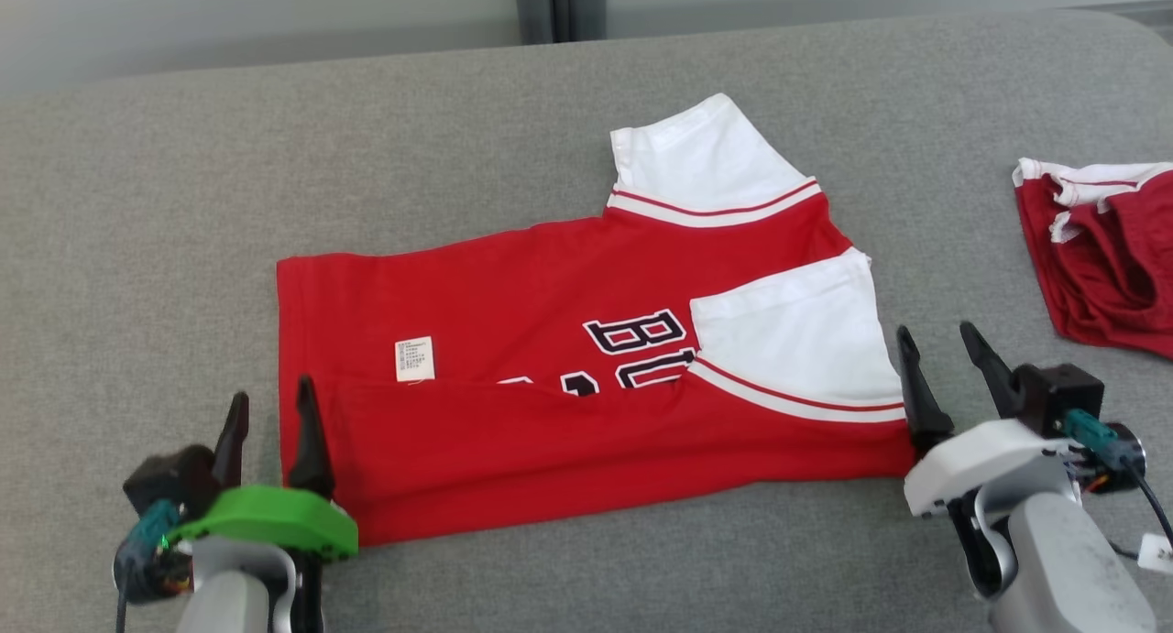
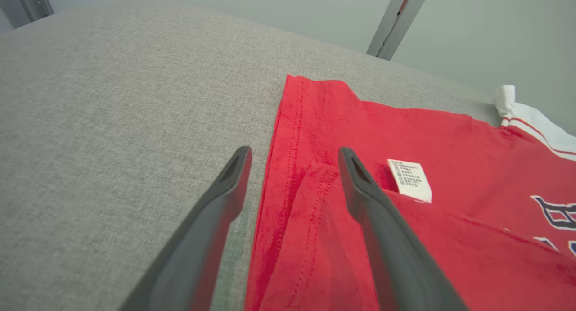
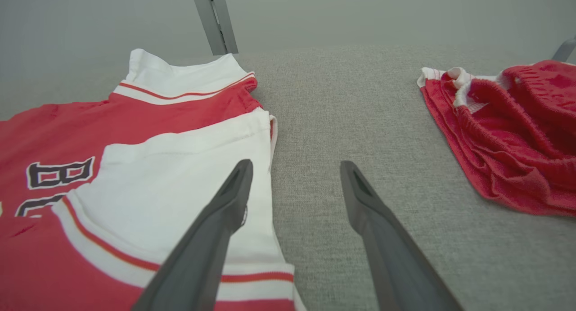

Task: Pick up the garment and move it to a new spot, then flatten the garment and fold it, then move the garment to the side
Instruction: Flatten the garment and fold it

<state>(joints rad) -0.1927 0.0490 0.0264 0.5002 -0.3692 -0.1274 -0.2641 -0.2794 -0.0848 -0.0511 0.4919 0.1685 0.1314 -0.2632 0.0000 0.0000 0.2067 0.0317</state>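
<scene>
Down at 7 o'clock in your head view, your left gripper (image 1: 273, 399) stands with its jaws spread wide and nothing between them; in its wrist view one finger hangs over the grey cloth surface (image 1: 183, 202) and the other over the hem of the red jersey (image 1: 513, 294). You'll find the jersey spread across the middle of the surface, hem toward 9 o'clock and white sleeves toward 3, with its near long edge folded up over part of the black lettering and a white care label (image 1: 414, 358) showing. At 4 o'clock your right gripper (image 1: 937, 332) is likewise wide open and empty, straddling the near sleeve's edge. Well apart at 3 o'clock lies a crumpled red garment (image 1: 1109, 276).
</scene>
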